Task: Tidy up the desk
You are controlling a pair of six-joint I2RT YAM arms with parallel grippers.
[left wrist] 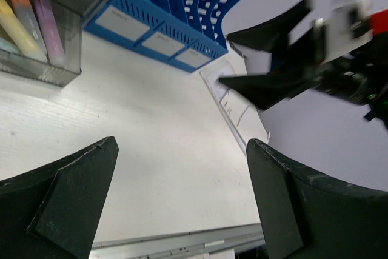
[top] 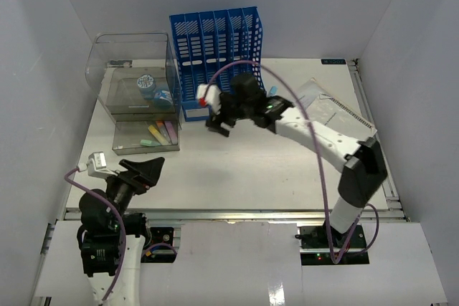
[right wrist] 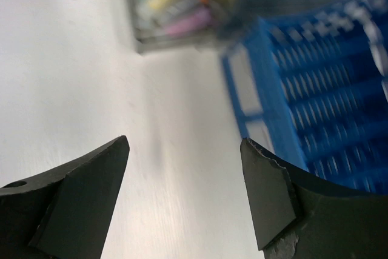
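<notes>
From above, we see the right claw (top: pixel 219 125) hanging over the desk (top: pixel 237 170), its jaws parted and nothing between them. The blue file rack (top: pixel 215 51) stands just beyond it. The clear box (top: pixel 136 94) with its coloured markers (top: pixel 161 134) is off to its left. A notebook (top: pixel 333 112) lies behind it, beside its own forearm. The left claw (top: pixel 147 170) sits high near its arm's base, well apart from all of these, likewise open and empty. The desk spreads under both claws, white and flat, with metal rails along its edges.

In the left wrist view the two fingers (left wrist: pixel 73 204) stand wide apart with only bare tabletop between them. Ahead of them are the rack, the notebook and the other claw in the air. The surface shows a faint streaked grain, with a rail at the near edge.

In the right wrist view the fingers (right wrist: pixel 79 204) are spread about as wide and hold nothing. White desk lies directly below, the rack is close beside one finger, and the box is ahead, blurred.

We judge the main risk to be the rack's nearness: a sideways swing of the right claw could knock it or shove the box. The purple cable (top: pixel 240 62) loops close by the rack's top and might snag there
</notes>
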